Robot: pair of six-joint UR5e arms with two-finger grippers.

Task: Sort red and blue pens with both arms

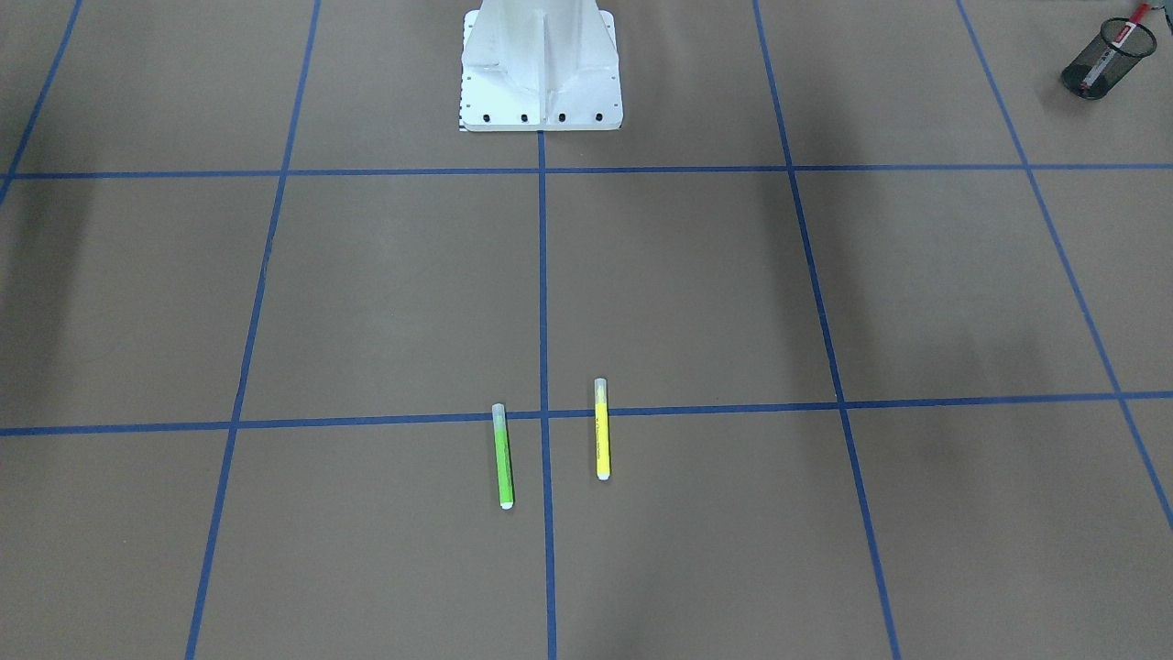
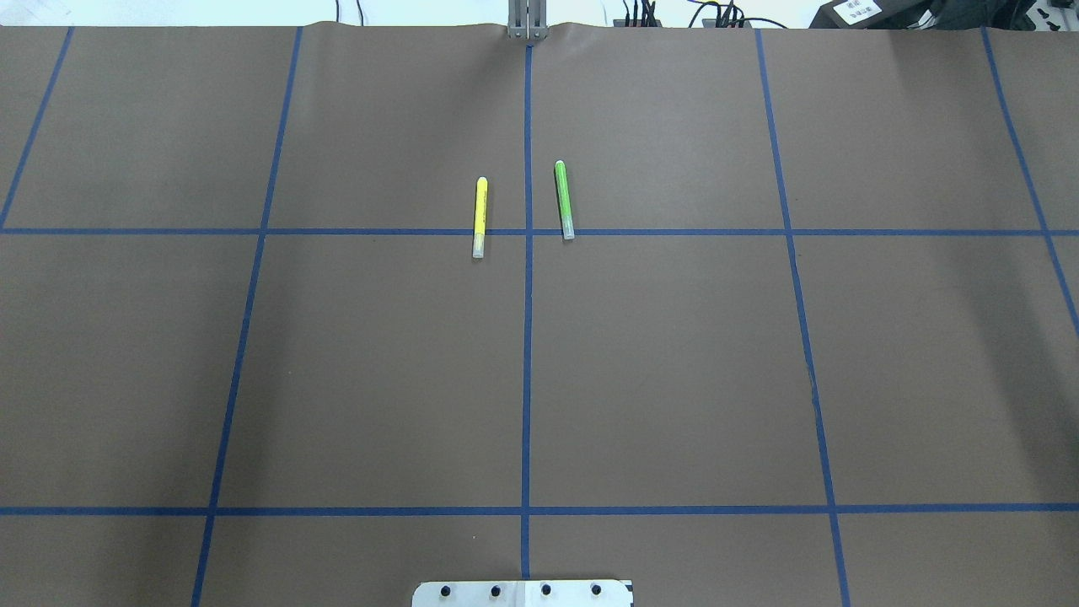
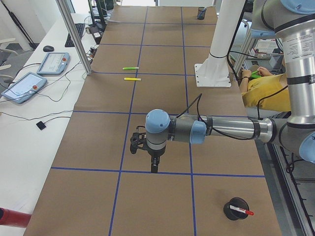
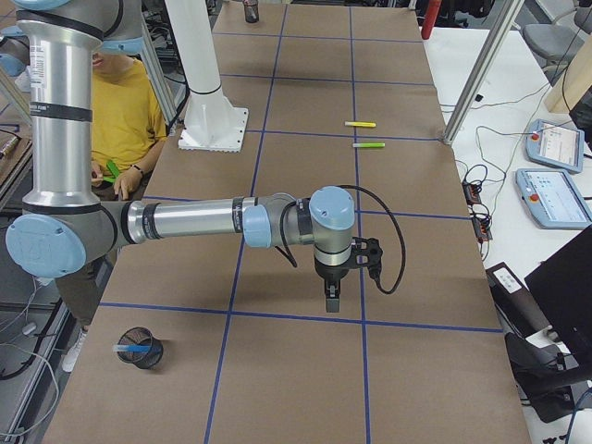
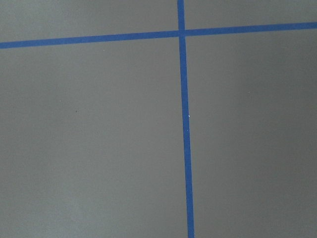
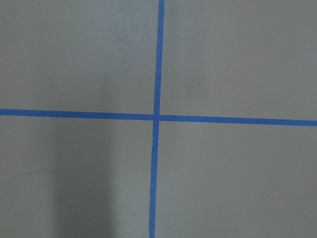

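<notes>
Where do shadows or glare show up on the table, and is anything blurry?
Exterior front-facing: two broad soft shadow bands run down the brown table cover, one each side; the green highlighter and yellow highlighter look sharp. Right wrist-mounted: a darker patch lower left, a faint sheen near the top beside the blue tape. Left wrist-mounted: even light, slightly soft.

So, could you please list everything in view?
green highlighter: one, green, table centre
yellow highlighter: one, yellow, beside it, apart
cups: two, black mesh, left cup and right cup
red marker: one, red, in left cup
blue highlighter: one, blue, in right cup
table: one, brown, blue tape grid
tablets: two, grey, side bench
person: one, yellow shirt, beside the robot
base: one, white, table edge
arms: two, grey, left arm and right arm over bare table
grippers: two, black, left gripper and right gripper pointing down, state unclear
</notes>
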